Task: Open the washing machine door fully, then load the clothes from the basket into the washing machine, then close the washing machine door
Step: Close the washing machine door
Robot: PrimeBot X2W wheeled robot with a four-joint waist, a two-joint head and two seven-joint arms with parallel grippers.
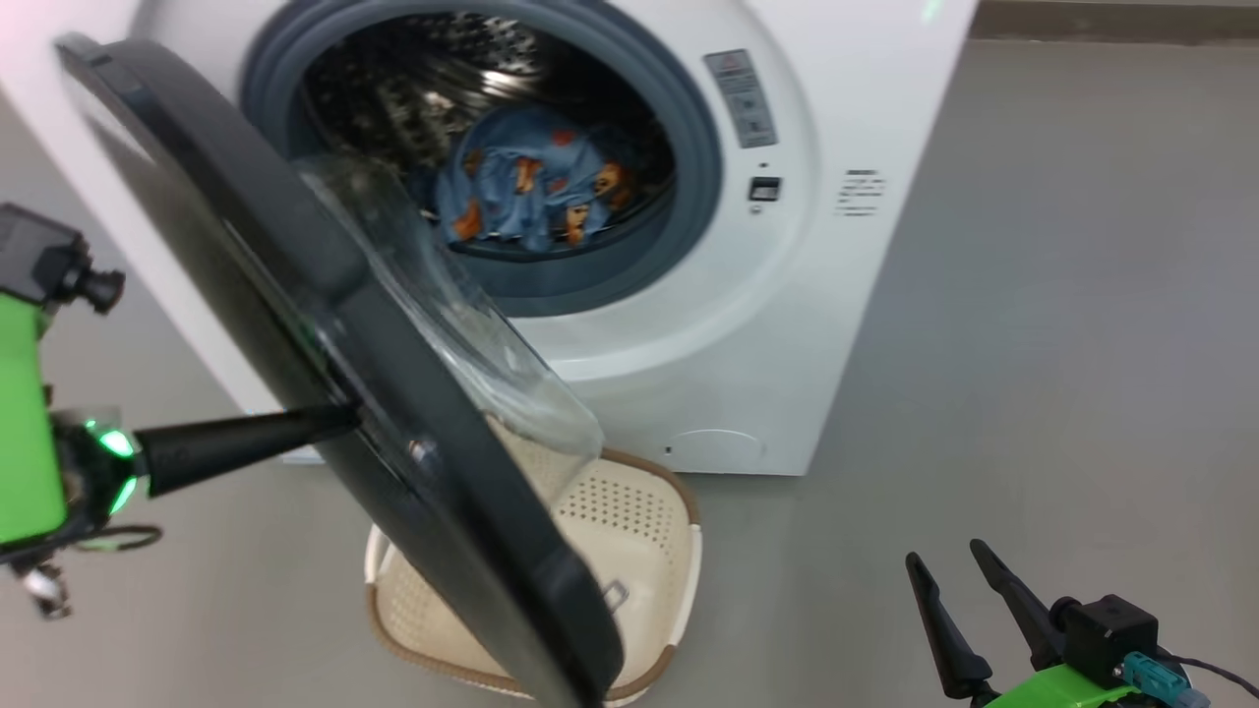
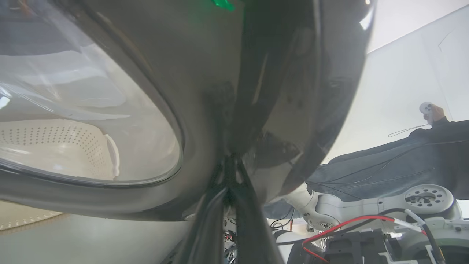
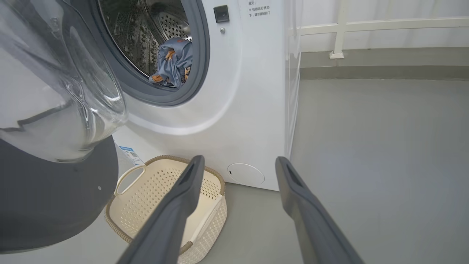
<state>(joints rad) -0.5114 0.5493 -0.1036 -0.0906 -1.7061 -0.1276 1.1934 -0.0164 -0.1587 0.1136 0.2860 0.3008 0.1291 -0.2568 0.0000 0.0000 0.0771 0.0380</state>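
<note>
The washing machine (image 1: 787, 324) stands with its black door (image 1: 295, 265) swung partway out, the glass bowl (image 1: 443, 305) facing the drum. Blue printed clothes (image 1: 531, 187) lie inside the drum, also seen in the right wrist view (image 3: 174, 60). My left gripper (image 1: 344, 418) is shut, its tips pressed against the door's outer face (image 2: 220, 73). The cream basket (image 1: 629, 511) sits on the floor below the door, and what I see of its inside is bare (image 3: 157, 190). My right gripper (image 1: 946, 556) hangs open low on the right, holding nothing (image 3: 239, 161).
Grey floor (image 1: 1033, 344) spreads out to the right of the machine. A white rail (image 3: 366, 25) runs along the far wall. In the left wrist view a person's hand (image 2: 430, 112) holds a small controller behind my body (image 2: 366, 220).
</note>
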